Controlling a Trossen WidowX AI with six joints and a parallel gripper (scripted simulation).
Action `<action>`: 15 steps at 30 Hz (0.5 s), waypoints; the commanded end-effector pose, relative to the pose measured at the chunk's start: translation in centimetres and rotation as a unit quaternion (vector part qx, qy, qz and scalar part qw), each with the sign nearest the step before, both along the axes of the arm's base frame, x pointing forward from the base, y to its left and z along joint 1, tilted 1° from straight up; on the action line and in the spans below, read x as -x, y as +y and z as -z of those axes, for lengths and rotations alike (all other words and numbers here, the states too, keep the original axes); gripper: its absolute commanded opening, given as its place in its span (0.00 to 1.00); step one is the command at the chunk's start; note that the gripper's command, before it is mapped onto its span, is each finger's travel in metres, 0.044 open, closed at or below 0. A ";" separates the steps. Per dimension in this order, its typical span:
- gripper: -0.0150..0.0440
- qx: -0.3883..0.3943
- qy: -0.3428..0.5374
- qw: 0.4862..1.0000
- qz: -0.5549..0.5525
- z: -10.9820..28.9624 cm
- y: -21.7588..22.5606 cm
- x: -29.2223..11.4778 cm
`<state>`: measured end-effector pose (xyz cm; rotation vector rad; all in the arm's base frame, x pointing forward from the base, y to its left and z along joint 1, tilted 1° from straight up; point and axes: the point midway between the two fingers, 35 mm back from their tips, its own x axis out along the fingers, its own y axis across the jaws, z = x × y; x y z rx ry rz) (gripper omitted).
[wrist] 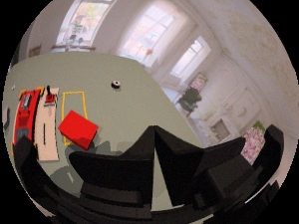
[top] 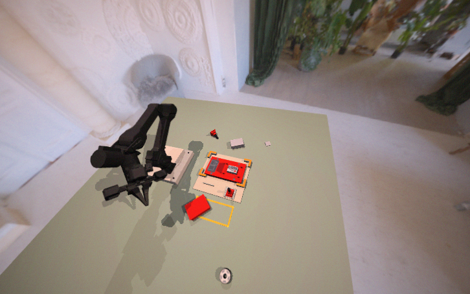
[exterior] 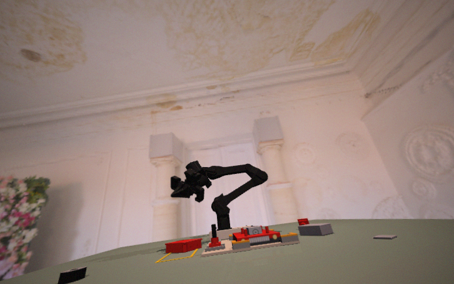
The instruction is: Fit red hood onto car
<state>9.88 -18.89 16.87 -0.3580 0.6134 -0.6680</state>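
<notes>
Where ornate white walls rise, table (top: pixel 284 214) olive, seemingly matte.

Matt olive-green counter (top: pixel 284 214), smooth and even. Plain red hood (top: pixel 197 206), plastic-looking, flat sheen-free faces. Pale wood-toned jig board (top: pixel 211 185) with orange corner brackets. Matt black arm and gripper (top: pixel 145 195), hard plastic look. Silvery metallic-looking disc (top: pixel 225 275) at the near edge.

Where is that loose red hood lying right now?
In the top view the hood lies on the table, across the near-left corner of the yellow outline, just below the jig.
</notes>
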 end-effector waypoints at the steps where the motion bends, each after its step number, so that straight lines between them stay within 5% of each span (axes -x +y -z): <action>1: 0.30 -0.002 0.002 1.000 -0.001 0.0 0.0 0.0; 15: 0.92 -0.109 0.156 0.973 -0.127 2.0 0.0 -4.2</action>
